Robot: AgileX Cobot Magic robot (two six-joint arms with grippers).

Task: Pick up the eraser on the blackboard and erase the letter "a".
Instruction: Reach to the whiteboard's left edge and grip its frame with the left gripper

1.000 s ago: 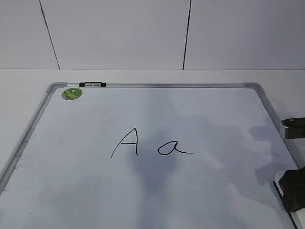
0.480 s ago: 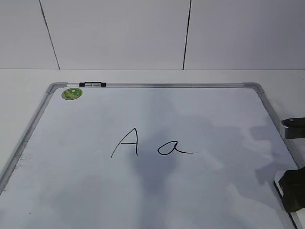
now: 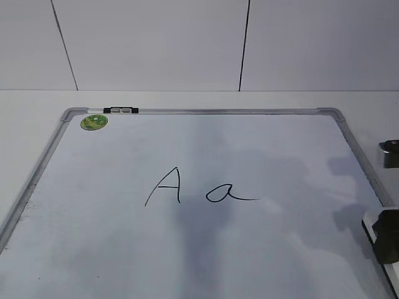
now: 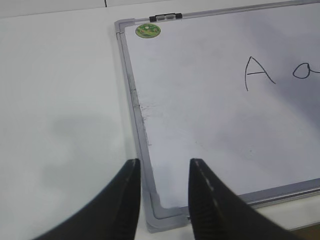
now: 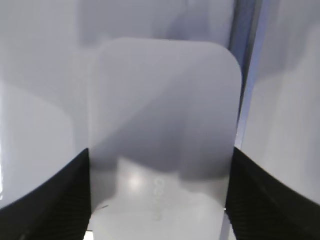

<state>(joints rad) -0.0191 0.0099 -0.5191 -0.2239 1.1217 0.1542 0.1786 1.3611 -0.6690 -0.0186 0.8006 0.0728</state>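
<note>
Eraser [image 5: 162, 135] fills the centre of the right wrist view, right fingers [image 5: 55, 195] flanking both its sides, seemingly touching; grip firmness unclear. In the exterior view it sits at the board's [image 3: 206, 113] lower right edge. Letter "a" [image 3: 228, 193] at mid-frame, intact. Left gripper [image 4: 162, 200], fingers apart and empty, hovers over the board's corner at that view's lower centre.
</note>
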